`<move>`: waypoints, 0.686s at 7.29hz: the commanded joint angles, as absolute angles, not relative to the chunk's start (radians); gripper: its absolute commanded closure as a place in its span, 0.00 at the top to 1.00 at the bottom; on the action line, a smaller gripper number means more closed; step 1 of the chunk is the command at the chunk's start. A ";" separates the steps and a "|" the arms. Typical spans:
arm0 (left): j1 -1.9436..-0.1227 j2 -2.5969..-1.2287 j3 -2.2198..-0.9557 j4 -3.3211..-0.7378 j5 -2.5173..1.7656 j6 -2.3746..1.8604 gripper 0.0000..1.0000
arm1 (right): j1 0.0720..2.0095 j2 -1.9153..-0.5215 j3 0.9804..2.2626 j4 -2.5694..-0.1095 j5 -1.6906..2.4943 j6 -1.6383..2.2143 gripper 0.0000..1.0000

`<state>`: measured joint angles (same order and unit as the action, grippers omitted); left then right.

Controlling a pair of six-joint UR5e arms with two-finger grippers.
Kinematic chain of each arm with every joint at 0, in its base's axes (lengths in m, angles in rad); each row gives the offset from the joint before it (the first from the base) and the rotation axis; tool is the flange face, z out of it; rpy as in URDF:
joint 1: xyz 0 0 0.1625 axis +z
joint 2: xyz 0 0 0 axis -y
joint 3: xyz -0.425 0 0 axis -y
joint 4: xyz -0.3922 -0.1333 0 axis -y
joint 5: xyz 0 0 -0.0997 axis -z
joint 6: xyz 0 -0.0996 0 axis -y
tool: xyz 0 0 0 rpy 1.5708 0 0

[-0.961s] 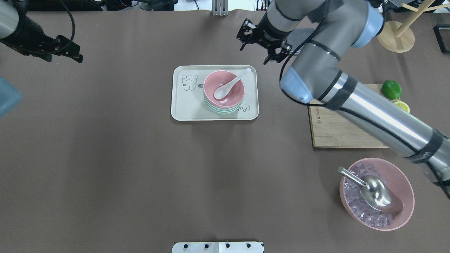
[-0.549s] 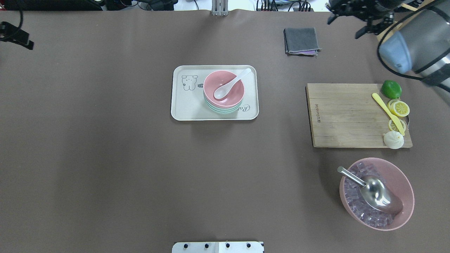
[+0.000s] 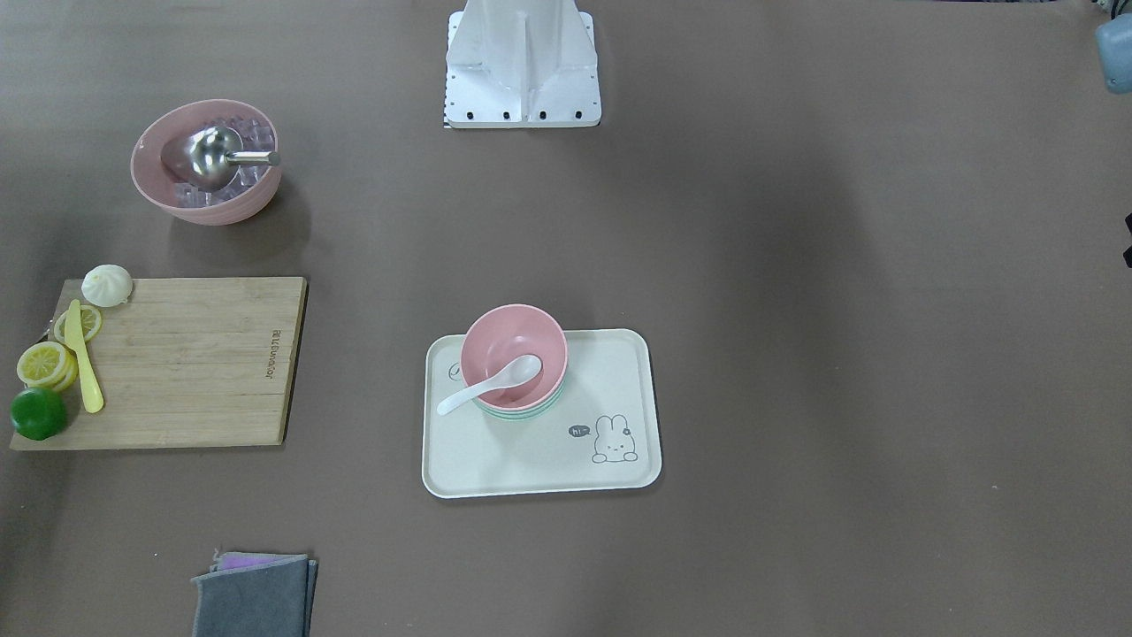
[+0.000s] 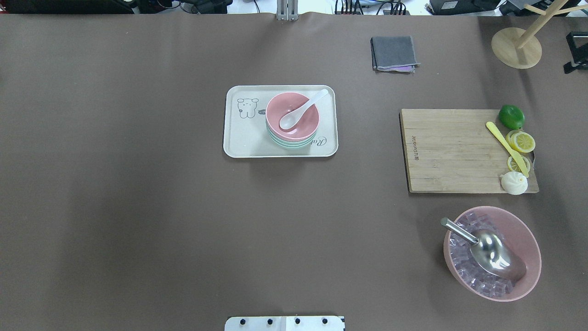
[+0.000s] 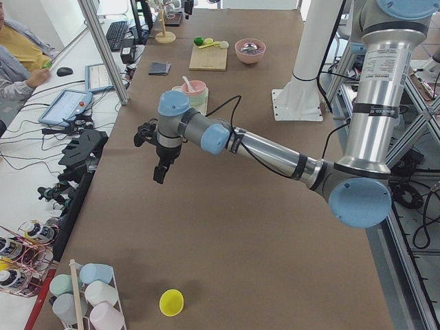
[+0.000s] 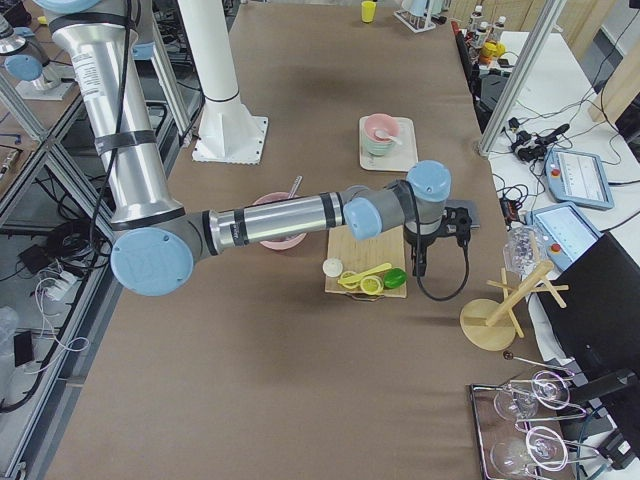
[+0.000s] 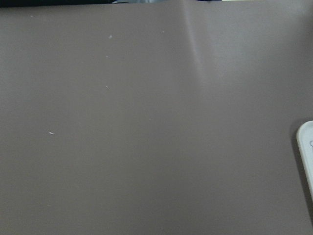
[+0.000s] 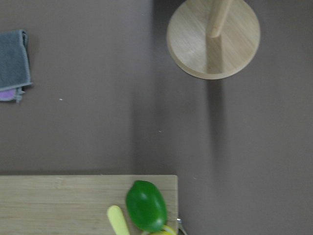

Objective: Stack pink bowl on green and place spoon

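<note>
Both arms have drawn back to the bench [image 4: 138,207] ends, we think because the pink bowl [image 4: 292,120] sits in the green bowl [image 4: 287,144] on the tray [image 4: 239,138] with the spoon [image 4: 301,110] resting inside, and both the left gripper [image 5: 159,176] and right gripper [image 6: 417,266] are spread.

Brown table from above, with a tray corner at the edge.
The table [image 7: 122,122] fills nearly the whole view. A faint crease [image 7: 195,54] runs down from 12 o'clock, bending slightly toward 1 o'clock. A few pale specks [image 7: 51,132] lie toward 9 o'clock. The tray [image 7: 304,142], white with a rounded corner, pokes in between 3 and 4 o'clock.
</note>
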<state>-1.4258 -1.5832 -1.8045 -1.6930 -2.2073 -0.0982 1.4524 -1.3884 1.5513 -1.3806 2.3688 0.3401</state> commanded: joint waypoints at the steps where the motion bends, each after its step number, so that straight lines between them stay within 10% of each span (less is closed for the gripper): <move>1: -1.445 -1.529 -1.790 -1.700 -2.214 -0.086 0.98 | 1.537 -1.460 1.558 -1.403 2.347 0.116 1.00; 5: -1.444 -1.517 -1.786 -1.692 -2.365 -0.101 0.98 | 1.508 -1.430 1.612 -1.492 2.267 0.069 1.00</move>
<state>-1.4449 -1.5287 -1.7884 -1.6969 -2.3390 -0.0954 1.5237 -1.4575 1.5997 -1.4447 2.2779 0.0745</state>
